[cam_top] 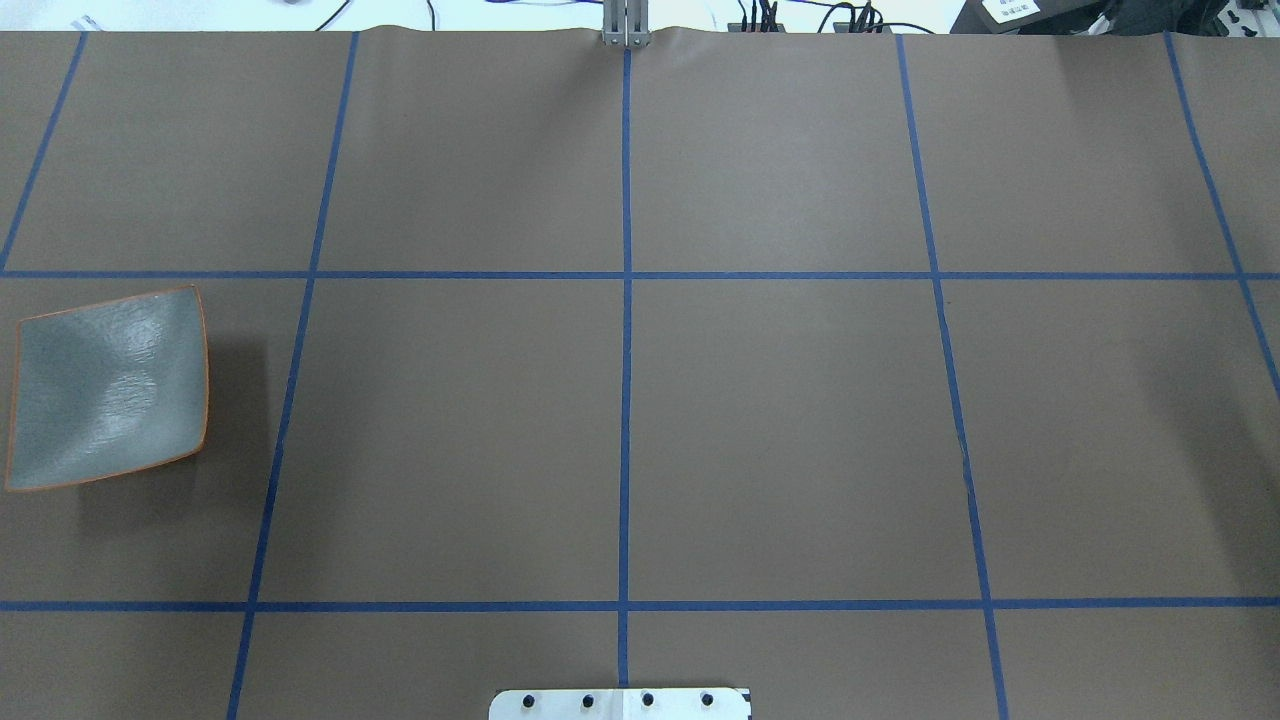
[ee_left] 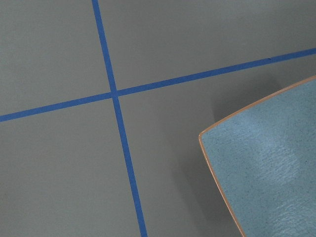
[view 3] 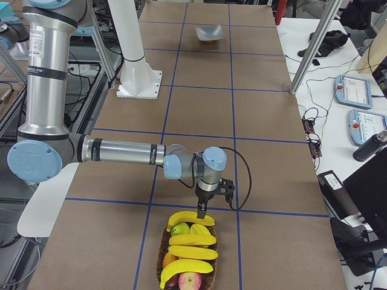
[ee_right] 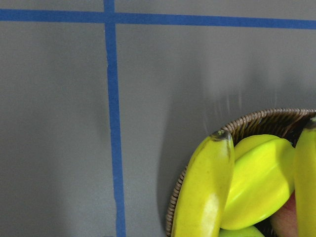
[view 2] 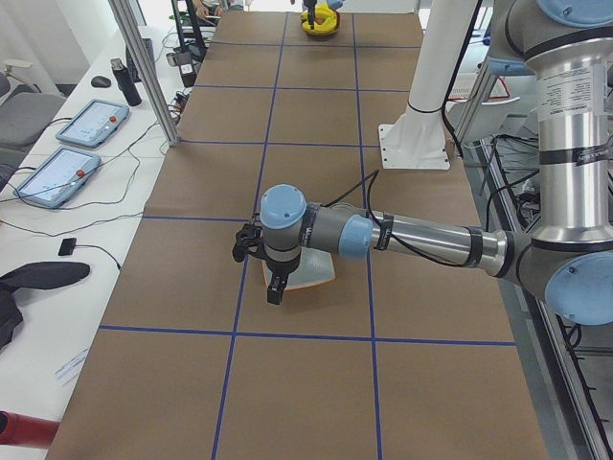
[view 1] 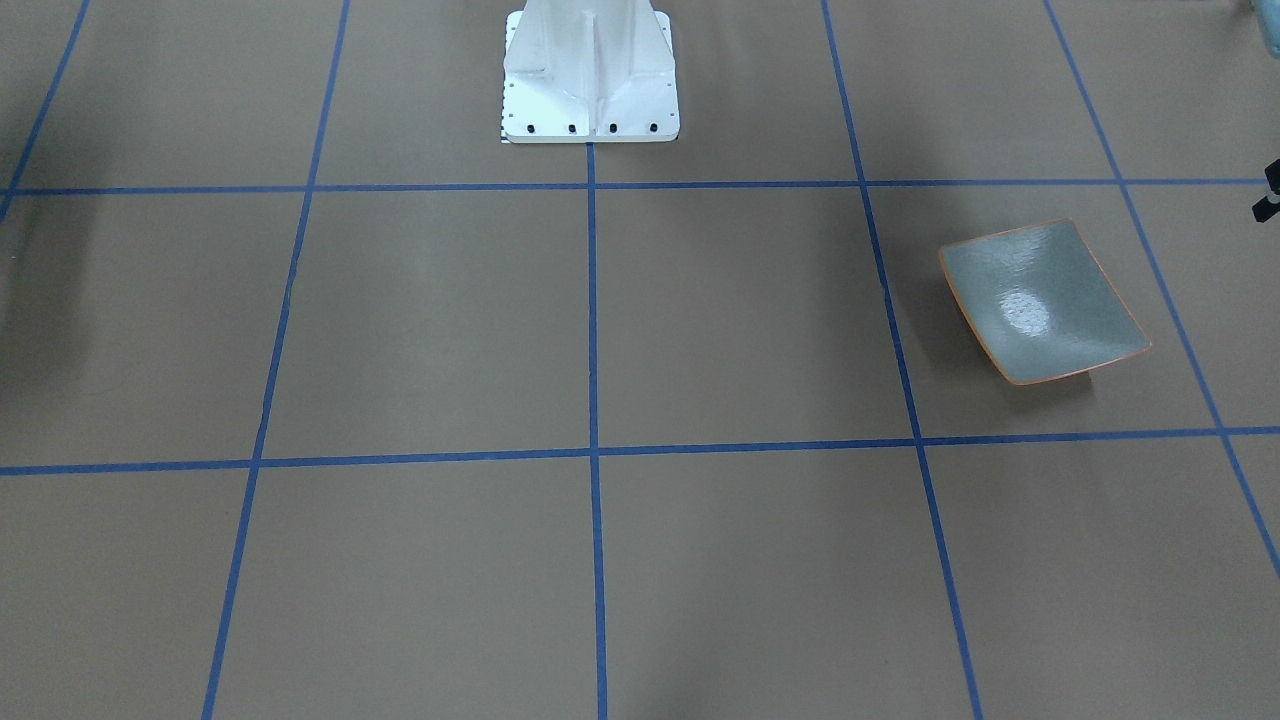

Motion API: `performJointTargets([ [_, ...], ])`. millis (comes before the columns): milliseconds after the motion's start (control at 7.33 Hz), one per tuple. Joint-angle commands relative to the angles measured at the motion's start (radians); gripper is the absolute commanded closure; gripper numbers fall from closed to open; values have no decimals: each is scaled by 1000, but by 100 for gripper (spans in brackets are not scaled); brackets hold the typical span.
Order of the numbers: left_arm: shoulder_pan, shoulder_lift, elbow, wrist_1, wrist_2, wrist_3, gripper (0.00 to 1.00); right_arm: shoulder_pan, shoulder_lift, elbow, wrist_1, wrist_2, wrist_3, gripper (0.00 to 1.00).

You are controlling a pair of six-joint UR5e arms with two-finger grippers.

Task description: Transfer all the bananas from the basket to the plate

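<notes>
We see the bananas (view 3: 192,252) piled in the basket (ee_right: 256,117) just below our right gripper (view 3: 201,212), the plate (view 2: 321,273) near our left gripper (view 2: 275,290), and neither is clenched.

Brown table cover (cam_top: 780,420) gridded with blue tape (cam_top: 626,400); white side desk (view 2: 57,216), two tablet pendants (view 2: 93,123), grey chair (view 2: 24,110), aluminium post (view 2: 144,72).

Four bright yellow bananas (view 3: 192,240) with dark tips lie stacked crosswise in the oval wicker basket (ee_right: 256,117) at the bench's (cam_top: 780,420) right end. The square, glossy grey-green plate (view 1: 1045,300), thinly orange-rimmed, sits well apart at the left end.
</notes>
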Motion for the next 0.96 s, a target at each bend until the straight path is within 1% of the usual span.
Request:
performJointTargets([
  [0,0,0,-3,0,0,0,1,-6,-10,-26,7,1,-5,10],
  [273,0,0,-3,0,0,0,1,-7,-10,-22,5,13,-2,11],
  [410,-2,2,-4,0,0,0,1,-9,-10,-25,5,39,-1,11],
  [546,-2,2,-4,0,0,0,1,-10,-17,-26,5,46,-5,11],
  [819,-2,2,-6,0,0,0,1,-15,-44,-25,13,47,-14,12],
])
